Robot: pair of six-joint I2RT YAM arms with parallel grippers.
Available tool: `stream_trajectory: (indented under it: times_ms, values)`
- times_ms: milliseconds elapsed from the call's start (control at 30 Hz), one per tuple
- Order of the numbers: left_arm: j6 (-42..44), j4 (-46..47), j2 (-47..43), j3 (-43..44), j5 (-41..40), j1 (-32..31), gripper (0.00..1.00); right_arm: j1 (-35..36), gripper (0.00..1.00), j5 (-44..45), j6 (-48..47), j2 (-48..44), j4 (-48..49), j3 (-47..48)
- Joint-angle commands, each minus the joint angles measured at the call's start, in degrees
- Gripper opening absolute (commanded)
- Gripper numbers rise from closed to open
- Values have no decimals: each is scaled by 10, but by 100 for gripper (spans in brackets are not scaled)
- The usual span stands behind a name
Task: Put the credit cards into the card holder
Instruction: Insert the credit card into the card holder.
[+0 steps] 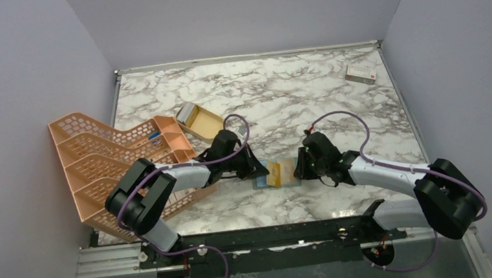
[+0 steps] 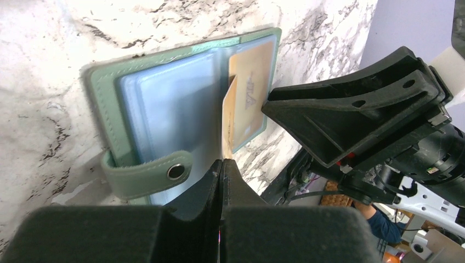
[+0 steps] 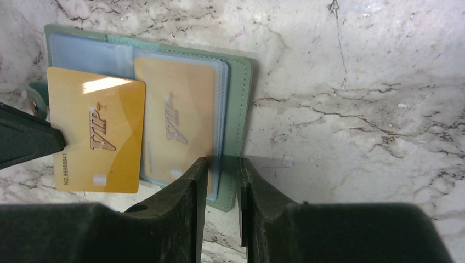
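Observation:
The card holder (image 1: 290, 176) lies open on the marble between both arms, its grey-green rim (image 3: 239, 109) and pale blue sleeves (image 2: 164, 104) facing up. One tan credit card (image 3: 175, 118) sits inside a clear sleeve on the right half. My left gripper (image 2: 222, 162) is shut on the edge of a second credit card (image 3: 96, 137), held tilted over the holder's middle; it appears edge-on (image 2: 228, 123) in the left wrist view. My right gripper (image 3: 219, 164) is open a little, its fingers straddling the holder's right edge without clamping it.
A peach stack of mesh trays (image 1: 111, 163) stands at the left beside my left arm. An open gold tin (image 1: 200, 122) sits just behind it. A white box with a red mark (image 1: 360, 73) lies at the far right corner.

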Motion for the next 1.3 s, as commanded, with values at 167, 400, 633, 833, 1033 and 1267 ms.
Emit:
stream_trajectory:
  times_ms: [167, 400, 633, 833, 1033, 1267]
  values:
    - [-2, 15, -9, -12, -23, -2, 0, 3, 24, -41, 25, -47, -28, -36]
    - [2, 15, -3, -10, -16, -2, 0, 3, 23, -39, 28, -55, -28, -38]
    - [7, 14, -36, -1, -2, -2, 0, 3, 23, -35, 27, -46, -29, -36]
    - [24, 14, -35, 18, 36, -2, 0, 3, 23, -36, 27, -47, -26, -34]
    - [42, 14, -6, 31, 61, -2, 0, 3, 22, -36, 25, -49, -28, -33]
    - [58, 10, 19, 39, 67, -2, 0, 3, 22, -35, 22, -52, -32, -29]
